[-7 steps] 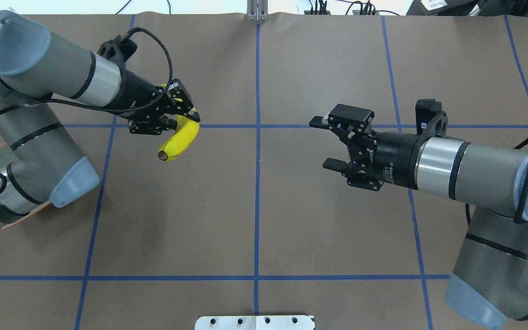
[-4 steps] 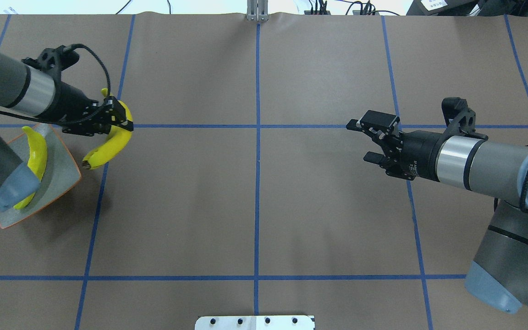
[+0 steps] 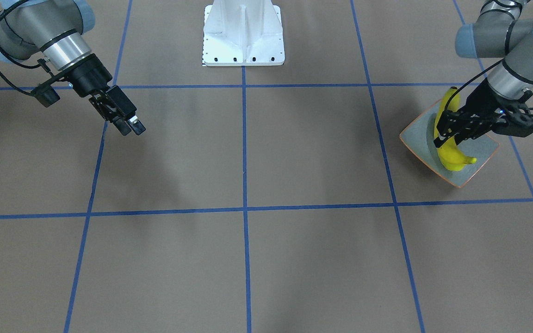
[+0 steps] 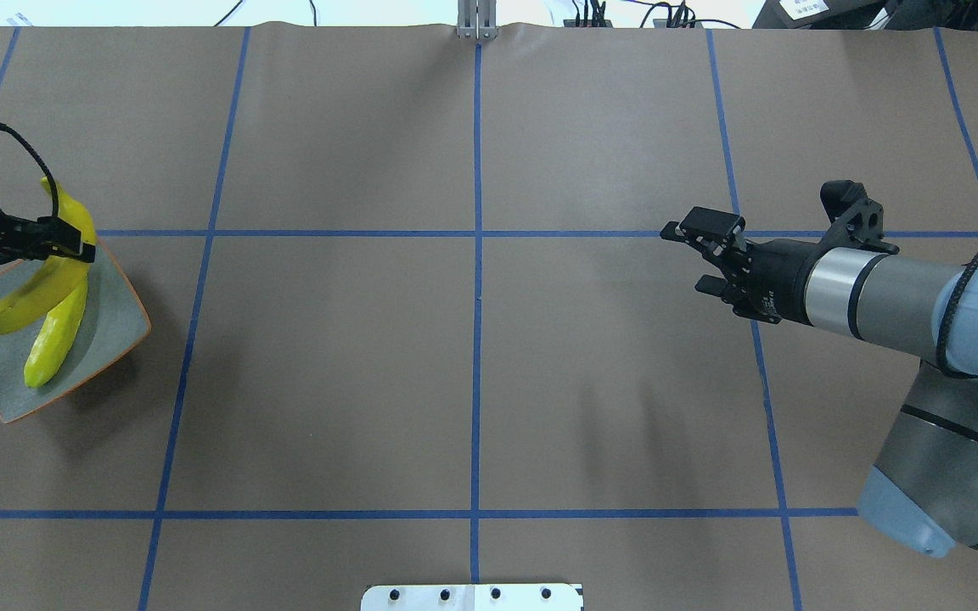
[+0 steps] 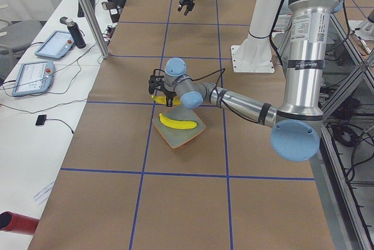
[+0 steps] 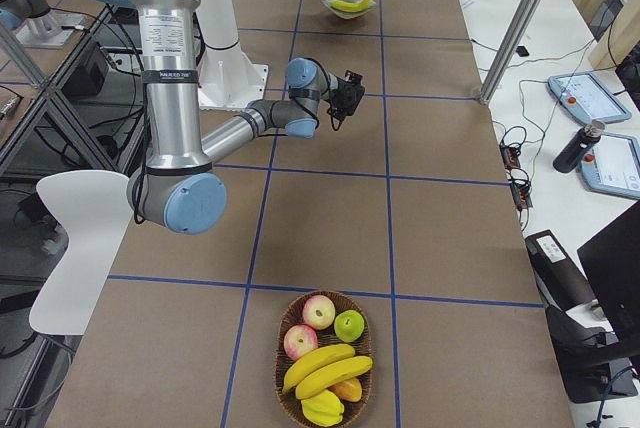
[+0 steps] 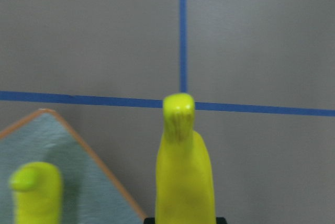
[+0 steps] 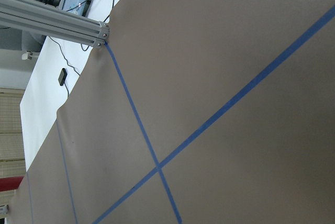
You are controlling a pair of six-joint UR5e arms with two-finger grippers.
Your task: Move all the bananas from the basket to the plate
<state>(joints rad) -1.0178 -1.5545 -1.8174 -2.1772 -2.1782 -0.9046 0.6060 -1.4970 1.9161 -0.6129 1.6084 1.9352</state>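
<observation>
My left gripper [image 4: 71, 240] is shut on a yellow banana [image 4: 30, 293] and holds it low over the grey-green plate [image 4: 111, 327] at the table's far left. A second banana [image 4: 54, 339] lies on that plate. The left wrist view shows the held banana [image 7: 183, 177] pointing past the plate's corner [image 7: 78, 182]. The front-facing view has the same gripper [image 3: 451, 129] above the plate [image 3: 481, 148]. My right gripper [image 4: 684, 259] hangs open and empty over bare table right of centre. The wicker basket [image 6: 278, 368] stands at the table's right end, with more bananas [image 6: 320, 366] in it.
Red and green apples [image 6: 318, 311] and other fruit share the basket. The white robot base [image 3: 243, 32] stands at the middle of the robot's side. Brown paper with blue tape lines [image 4: 477, 255] covers the table. Tablets and cables lie on the side benches.
My left arm has carried the banana leftward, from near the table's middle to over the plate. My right arm has drawn back to the right, its gripper staying open.
</observation>
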